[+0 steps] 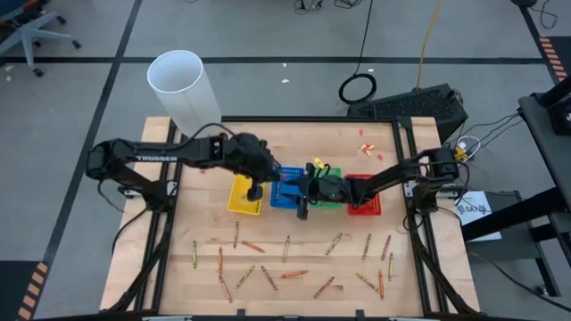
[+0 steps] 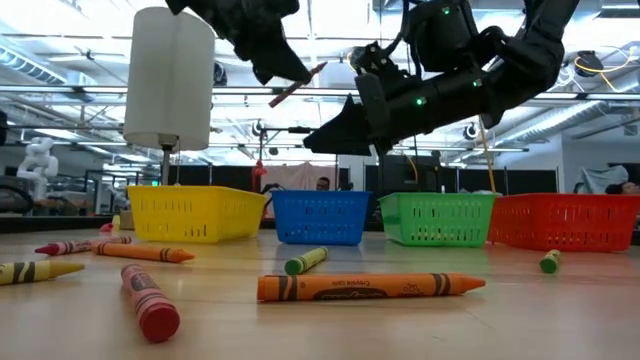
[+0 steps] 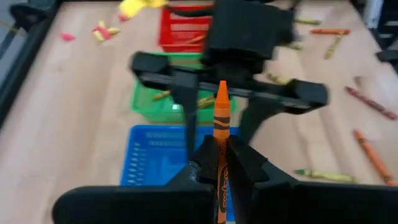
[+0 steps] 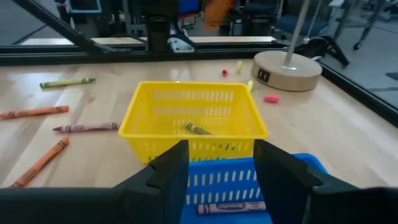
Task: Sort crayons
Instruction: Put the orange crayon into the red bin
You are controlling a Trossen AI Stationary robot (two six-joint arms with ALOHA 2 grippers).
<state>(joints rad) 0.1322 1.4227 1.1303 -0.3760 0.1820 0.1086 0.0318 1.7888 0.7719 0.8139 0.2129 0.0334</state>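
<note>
Orange wax shows between the fingers of the left tool (image 3: pixel 219 163), which is clamped on one orange crayon (image 3: pixel 220 121) and hangs above the row of trays in the middle of the high view, near the yellow tray (image 1: pixel 243 198) and the blue tray (image 1: pixel 285 193). The step in hand looks like a carry or a hand-over: the crayon is lifted clear of the table (image 1: pixel 294 259), and the right tool (image 4: pixel 214 163) faces it with its fingers apart and nothing between them, over the blue tray. In the left wrist view the crayon's long axis runs along the tool's own fingers, its pointed tip aimed away from the wrist toward the right tool; in the low view, at upper centre, it shows as a slim stick slanting up to the right. The next move calls, I judge, either for the right tool to close on the free tip end or for the left tool to line up over the right tray and let go; which tray suits orange I cannot tell. Many loose crayons (image 1: pixel 294 274) lie scattered across the lower half of the high view, pointing every way, and a few already rest in the yellow, blue, green (image 3: pixel 144 99) and red (image 3: pixel 166 36) trays, so the sorting is far from done.
</note>
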